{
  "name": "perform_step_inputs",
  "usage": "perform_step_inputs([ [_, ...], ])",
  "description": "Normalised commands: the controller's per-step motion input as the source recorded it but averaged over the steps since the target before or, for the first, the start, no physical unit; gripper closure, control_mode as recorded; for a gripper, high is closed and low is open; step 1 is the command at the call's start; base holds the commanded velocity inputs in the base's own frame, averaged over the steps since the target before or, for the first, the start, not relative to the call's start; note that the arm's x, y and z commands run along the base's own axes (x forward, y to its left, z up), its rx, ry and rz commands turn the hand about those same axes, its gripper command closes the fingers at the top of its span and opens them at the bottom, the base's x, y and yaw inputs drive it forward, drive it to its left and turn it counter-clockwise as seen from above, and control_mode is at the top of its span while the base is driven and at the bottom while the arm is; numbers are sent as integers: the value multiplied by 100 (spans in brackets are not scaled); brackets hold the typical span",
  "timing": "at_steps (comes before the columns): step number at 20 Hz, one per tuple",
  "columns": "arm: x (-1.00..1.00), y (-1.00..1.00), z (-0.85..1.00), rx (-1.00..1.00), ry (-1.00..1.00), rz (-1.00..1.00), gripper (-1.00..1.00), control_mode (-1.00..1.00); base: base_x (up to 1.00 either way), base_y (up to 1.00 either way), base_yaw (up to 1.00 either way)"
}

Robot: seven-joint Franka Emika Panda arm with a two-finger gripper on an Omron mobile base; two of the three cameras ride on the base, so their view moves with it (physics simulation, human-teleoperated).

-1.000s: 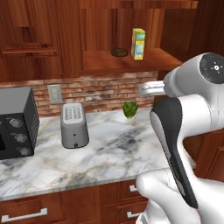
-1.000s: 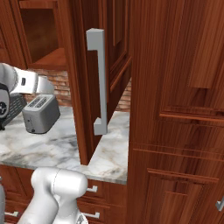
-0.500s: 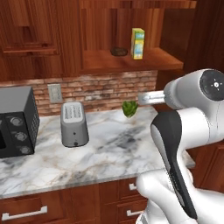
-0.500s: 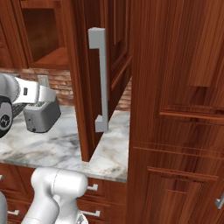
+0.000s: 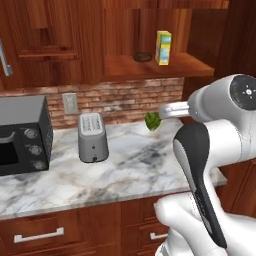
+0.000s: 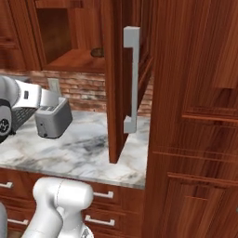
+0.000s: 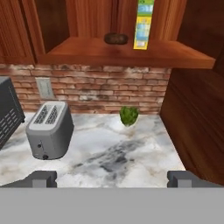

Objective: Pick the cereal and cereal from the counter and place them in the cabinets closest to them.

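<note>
While the end effector [image 7: 112,178] hangs spread wide and empty above the marble tabletop [image 5: 135,165], the yellow cereal box [image 5: 163,48] stands upright on the open cabinet shelf [image 5: 150,66] beside a dark bowl [image 5: 142,57]; its printing is too small to read.
</note>
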Motion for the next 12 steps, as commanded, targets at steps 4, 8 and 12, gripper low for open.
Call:
perform_step_inputs([
  [4,0,0,0,0,0,0,-100,100,-49,30,0],
  [8,0,0,0,0,0,0,-100,100,-60,24,1],
  [12,0,0,0,0,0,0,-100,100,-58,10,1],
])
